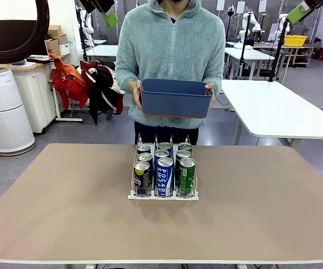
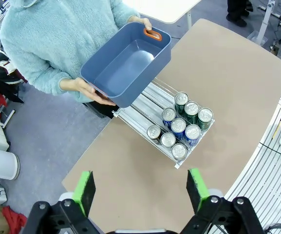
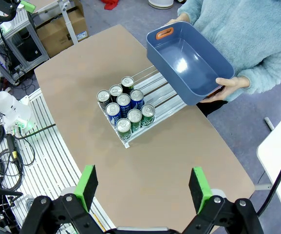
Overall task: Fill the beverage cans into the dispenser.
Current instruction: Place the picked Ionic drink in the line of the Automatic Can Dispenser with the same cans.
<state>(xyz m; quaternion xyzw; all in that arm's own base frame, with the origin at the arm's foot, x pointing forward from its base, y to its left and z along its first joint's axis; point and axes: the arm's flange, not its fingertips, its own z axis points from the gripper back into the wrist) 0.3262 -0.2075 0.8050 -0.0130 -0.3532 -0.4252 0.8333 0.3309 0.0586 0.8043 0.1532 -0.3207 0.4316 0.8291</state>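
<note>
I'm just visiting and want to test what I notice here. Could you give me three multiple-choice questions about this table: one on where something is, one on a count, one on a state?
1. Where is the blue bin?
A. On the table beside the rack
B. Held in the person's hands, off the table
C. In a gripper

2. How many cans stand in the dispenser?
A. Six
B. Nine
C. Twelve

3. What state is the left gripper in?
A. Open, holding nothing
B. Shut on a can
C. Shut on the bin

Answers:
1. B: both hands grip its ends, above the table's far edge.
2. B: three lanes hold three cans each, seen from above in the wrist views.
3. A: its green pads stand wide apart with only table between them.
</note>
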